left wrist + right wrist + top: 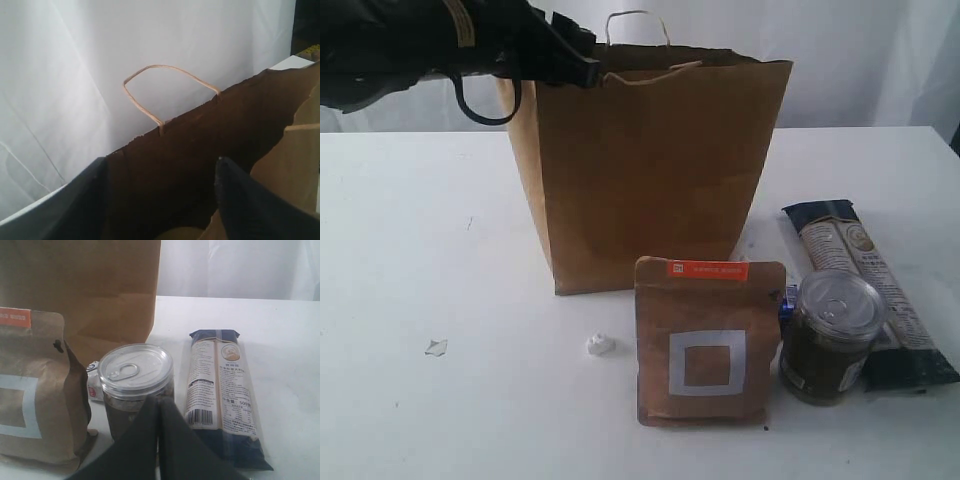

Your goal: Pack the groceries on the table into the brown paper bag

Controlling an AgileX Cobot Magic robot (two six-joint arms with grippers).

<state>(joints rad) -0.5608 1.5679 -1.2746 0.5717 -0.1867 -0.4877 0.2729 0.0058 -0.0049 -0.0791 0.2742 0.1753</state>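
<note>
Dark-filled and silver-lidded, the jar [833,335] stands upright on the table [440,260] at lower right of the exterior frame. It is just beside the pouch [710,345] on its left and close against the packet [865,290] on its right. The packet lies flat, its long axis running from the lower right corner up toward the bag [650,170]. In the right wrist view the right claw [158,404], fingers pressed together and holding nothing, points straight at the jar from near by. I judge this arm the nearer to all three. The left claw [582,62] hangs at upper left over the bag's mouth, fingers apart, gripping nothing that shows.
</note>
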